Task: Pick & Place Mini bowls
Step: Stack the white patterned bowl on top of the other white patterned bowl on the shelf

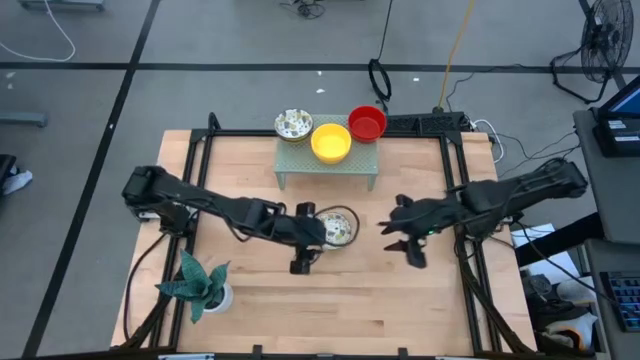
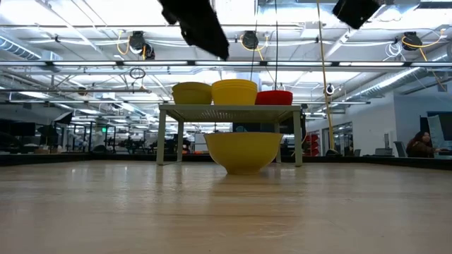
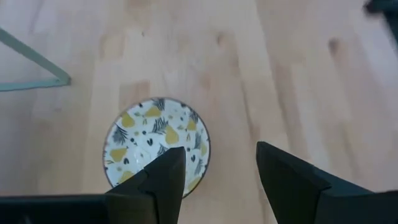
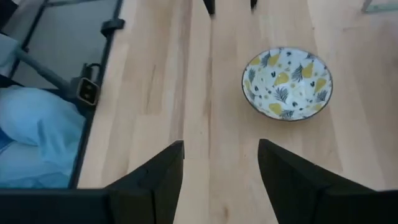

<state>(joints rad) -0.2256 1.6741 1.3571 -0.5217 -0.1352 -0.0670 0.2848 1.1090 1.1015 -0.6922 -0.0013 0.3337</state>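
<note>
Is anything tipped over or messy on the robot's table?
No, nothing stands out. Three bowls, patterned, yellow and red, sit upright on the green rack. One more patterned bowl sits upright on the table, empty. Both grippers, left and right, are open and hold nothing.
</note>
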